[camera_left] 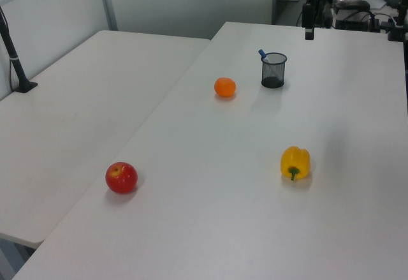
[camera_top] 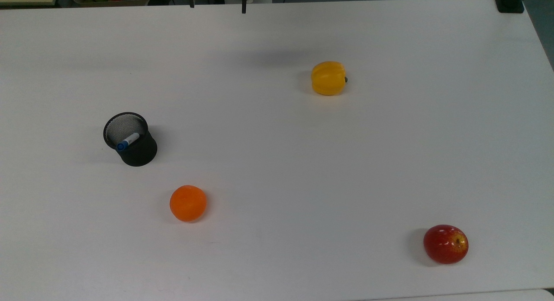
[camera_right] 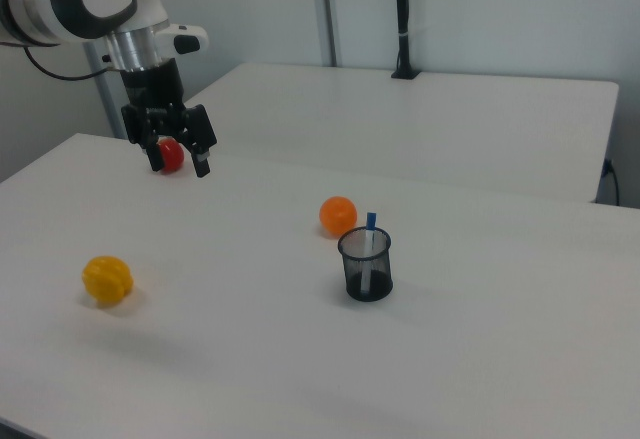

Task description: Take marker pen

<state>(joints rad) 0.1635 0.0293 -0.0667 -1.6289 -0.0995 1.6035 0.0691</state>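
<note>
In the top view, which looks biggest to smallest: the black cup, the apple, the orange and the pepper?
1. The black cup looks largest.
2. The apple comes next.
3. The orange and the pepper look about alike, so I would not rank them; things lower in the top view may only seem larger from nearness.

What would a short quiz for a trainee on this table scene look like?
1. True or false: the marker pen lies flat on the table.
2. Which fruit sits nearest the mesh cup: a) apple b) orange c) yellow pepper?
3. Is the pincer open or shut?

Key: 1 false, it stands in the cup. 2 b. 3 open, holding nothing.
</note>
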